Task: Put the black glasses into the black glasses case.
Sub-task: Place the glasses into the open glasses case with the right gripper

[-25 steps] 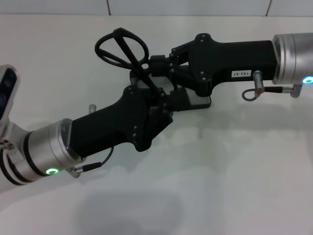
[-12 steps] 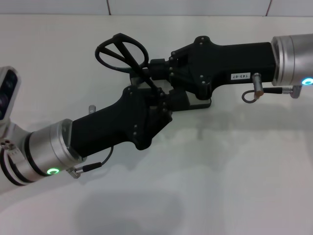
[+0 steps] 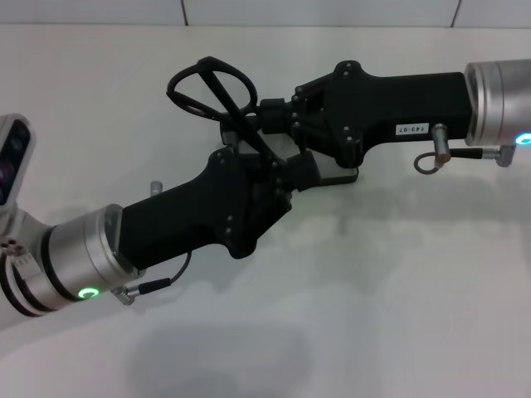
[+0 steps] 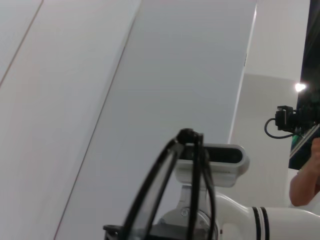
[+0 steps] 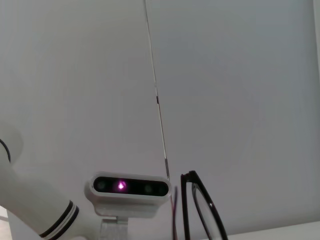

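The black glasses [image 3: 211, 84] stand upright above the table's middle, lenses uppermost, temple arms running down into my left gripper [image 3: 267, 162], which is shut on them. In the left wrist view the glasses [image 4: 192, 165] rise from the lower middle. My right gripper [image 3: 264, 116] reaches in from the right and is shut on the glasses too, just above the left one. The right wrist view shows the glasses [image 5: 200, 205] off to one side. The black glasses case [image 3: 343, 175] lies open on the table under both grippers, and only an edge of it shows.
The white table [image 3: 398, 290] stretches wide in front and to the right. A white wall runs along its far edge [image 3: 332, 23]. Both wrist views show the other arm's wrist camera [image 4: 220, 155] [image 5: 131, 186].
The glasses have shifted slightly down with the left gripper. The right gripper has edged down with them.
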### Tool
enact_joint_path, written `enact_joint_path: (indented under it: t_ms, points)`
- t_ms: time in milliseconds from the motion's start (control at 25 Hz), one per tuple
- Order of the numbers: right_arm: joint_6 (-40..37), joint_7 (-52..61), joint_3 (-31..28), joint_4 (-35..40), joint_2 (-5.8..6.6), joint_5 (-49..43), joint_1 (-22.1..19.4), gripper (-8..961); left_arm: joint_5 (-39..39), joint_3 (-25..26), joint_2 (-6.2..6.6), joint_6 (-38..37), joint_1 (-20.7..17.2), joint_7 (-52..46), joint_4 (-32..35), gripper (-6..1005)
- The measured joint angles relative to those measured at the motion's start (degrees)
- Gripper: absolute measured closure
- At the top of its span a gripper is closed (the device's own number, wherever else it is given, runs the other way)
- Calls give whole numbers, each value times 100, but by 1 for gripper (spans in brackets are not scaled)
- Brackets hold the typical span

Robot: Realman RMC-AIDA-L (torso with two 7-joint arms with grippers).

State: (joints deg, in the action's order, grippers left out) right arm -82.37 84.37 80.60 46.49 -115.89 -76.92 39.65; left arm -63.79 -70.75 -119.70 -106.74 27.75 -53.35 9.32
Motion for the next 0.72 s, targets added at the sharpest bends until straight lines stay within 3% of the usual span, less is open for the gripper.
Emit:
enact_joint_path:
  t_ms: [360,640,720]
  points:
    - [377,-27,-47,318,55,-263,-70,923,-37,5,22,-30,-167,27,13,953]
    - [892,713,-1,1401,13,-1907,-153,923,227,24,72,-36,-463,60,64,953]
    - [1332,1247,440,1975,0,-2811,-156,923,278,26,94,-34,-520,70,62,953]
